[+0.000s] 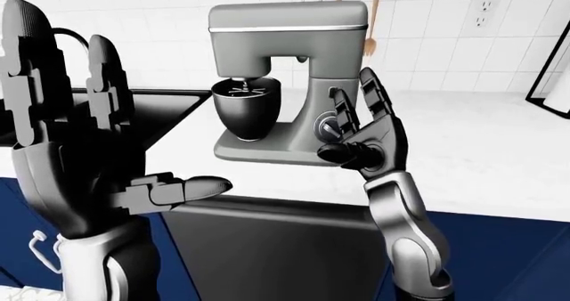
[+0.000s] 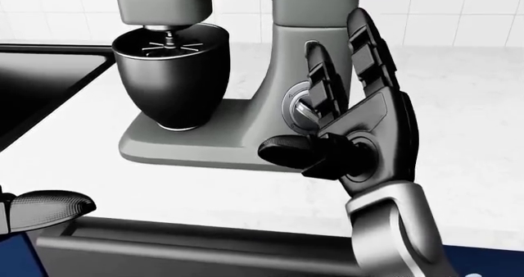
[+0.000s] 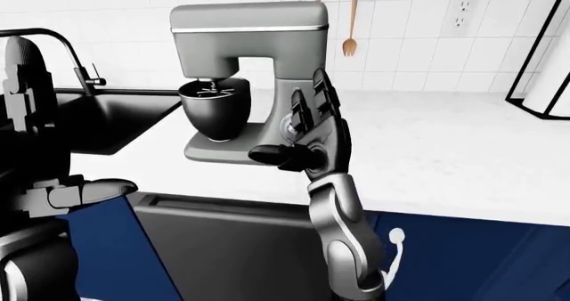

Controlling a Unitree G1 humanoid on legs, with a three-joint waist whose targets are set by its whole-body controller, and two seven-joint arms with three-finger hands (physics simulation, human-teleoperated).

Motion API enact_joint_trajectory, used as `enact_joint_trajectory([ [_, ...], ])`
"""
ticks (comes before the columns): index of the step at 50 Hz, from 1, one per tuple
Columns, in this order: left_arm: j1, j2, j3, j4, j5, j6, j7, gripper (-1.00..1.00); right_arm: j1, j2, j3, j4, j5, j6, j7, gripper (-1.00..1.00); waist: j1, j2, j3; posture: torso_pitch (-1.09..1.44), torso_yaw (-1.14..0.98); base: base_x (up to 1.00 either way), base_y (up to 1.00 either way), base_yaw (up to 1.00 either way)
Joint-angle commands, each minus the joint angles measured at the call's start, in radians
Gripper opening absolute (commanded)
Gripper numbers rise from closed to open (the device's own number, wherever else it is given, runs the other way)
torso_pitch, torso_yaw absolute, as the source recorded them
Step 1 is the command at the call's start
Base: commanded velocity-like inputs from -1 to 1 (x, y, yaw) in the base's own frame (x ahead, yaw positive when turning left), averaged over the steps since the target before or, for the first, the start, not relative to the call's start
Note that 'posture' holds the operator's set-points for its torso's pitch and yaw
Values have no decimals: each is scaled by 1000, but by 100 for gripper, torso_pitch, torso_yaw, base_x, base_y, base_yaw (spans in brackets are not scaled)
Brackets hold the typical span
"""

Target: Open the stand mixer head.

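The stand mixer (image 1: 289,74) has a smooth satin grey body, looks like painted metal, with a thin bright chrome strip round the head. Its bowl (image 2: 170,80) is dark and glossy, picks up soft reflections. The dial (image 2: 297,110) on the column looks like brushed silver metal. The right robot hand (image 2: 344,114) is matt black plastic with finely ribbed rubbery fingertip pads, and the forearm is smooth silver-grey. The left robot hand (image 1: 75,147) has the same finish. The tabletop (image 3: 446,147) is white, faintly speckled stone, low sheen. The wall tiles (image 1: 436,40) are glossy white. The hanging utensil (image 3: 350,24) looks coppery.
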Motion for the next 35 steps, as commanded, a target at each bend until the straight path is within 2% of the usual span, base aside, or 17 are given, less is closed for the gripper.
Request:
enact_joint_trajectory([
  [1,-18,5,0,-18,1,-16,-3,100,-29,1,0,-27,-1,-27,12,100,0,2,-3,-35,0,0,0,0],
  [35,-23,8,3,-18,2,-13,-2,100,-60,-3,-11,77,-32,-85,50,100,0,3,-4,-35,0,0,0,0],
])
